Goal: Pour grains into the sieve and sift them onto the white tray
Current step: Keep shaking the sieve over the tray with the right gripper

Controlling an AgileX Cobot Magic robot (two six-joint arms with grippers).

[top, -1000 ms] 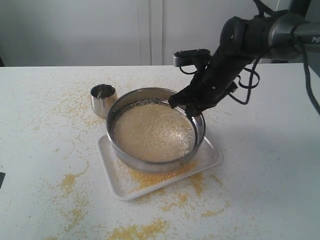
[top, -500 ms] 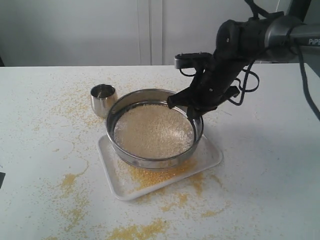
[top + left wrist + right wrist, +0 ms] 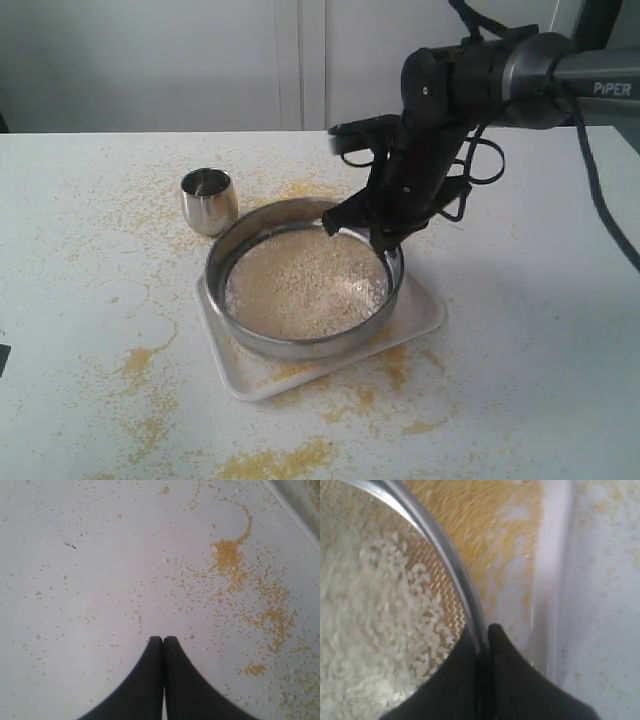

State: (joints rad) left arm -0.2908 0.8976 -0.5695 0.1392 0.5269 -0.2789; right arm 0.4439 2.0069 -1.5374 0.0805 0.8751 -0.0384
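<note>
The steel sieve [image 3: 300,345] is held over the white tray [image 3: 425,312] with pale grains [image 3: 305,285] spread across its mesh. My right gripper [image 3: 378,232] is shut on the sieve's far right rim [image 3: 440,545], one finger inside the wall and one outside. In the right wrist view whitish grains [image 3: 370,630] lie inside the sieve, and fine yellow meal [image 3: 485,525] covers the tray [image 3: 550,580] beneath. My left gripper [image 3: 163,640] is shut and empty, hanging over the bare table; it is out of the exterior view.
A small steel cup [image 3: 208,199] stands upright on the table behind and left of the sieve. Yellow meal is scattered over the white table [image 3: 90,260], with thicker patches [image 3: 270,462] in front of the tray and a patch [image 3: 227,560] near the left gripper.
The right arm has carried the sieve slightly toward the front over the tray, and the sieve's tilt has changed. The yellow meal under its front edge is now less exposed.
</note>
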